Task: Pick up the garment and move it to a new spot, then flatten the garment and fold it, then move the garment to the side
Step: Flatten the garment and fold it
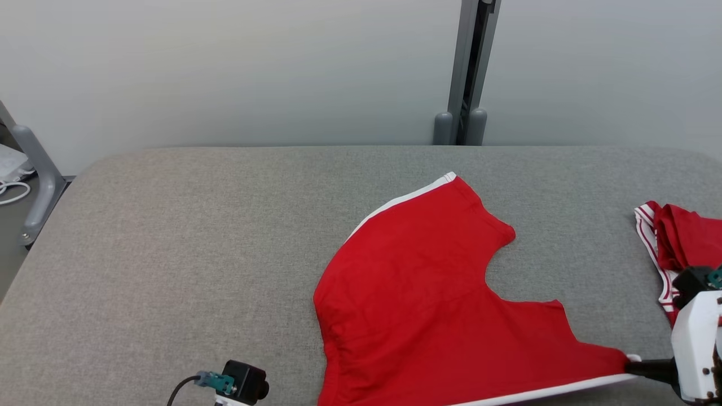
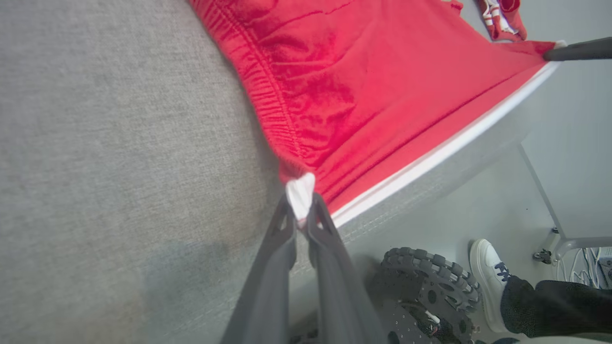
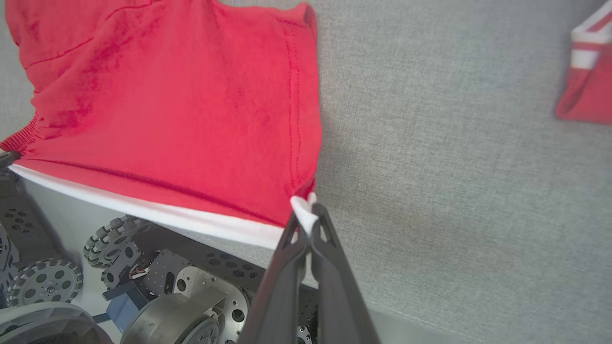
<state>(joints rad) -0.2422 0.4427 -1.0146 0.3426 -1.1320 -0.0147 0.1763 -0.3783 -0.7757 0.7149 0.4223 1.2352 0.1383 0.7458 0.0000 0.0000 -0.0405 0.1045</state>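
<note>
The red garment [image 1: 428, 282] was found lying on the grey worktop [image 1: 197, 237], right of the middle, with its white-trimmed edge [image 2: 430, 157] drawn out along the near rim. The left claw [image 2: 300, 210] was clamped on the white corner at the waistband end. The right claw [image 3: 308, 224] was pinched together on the white corner at the other end of that edge. The cloth between them was held fairly taut, though creases were visible near the waistband.

The step in hand was judged to be the flattening. For this to be done well, both corners would need to be held level and pulled apart evenly, so that the far part is dragged smooth. Only the trim was gripped, so a jerk could let a corner slip. A second red garment [image 1: 677, 237] lay near the right arm and was best left undisturbed.
</note>
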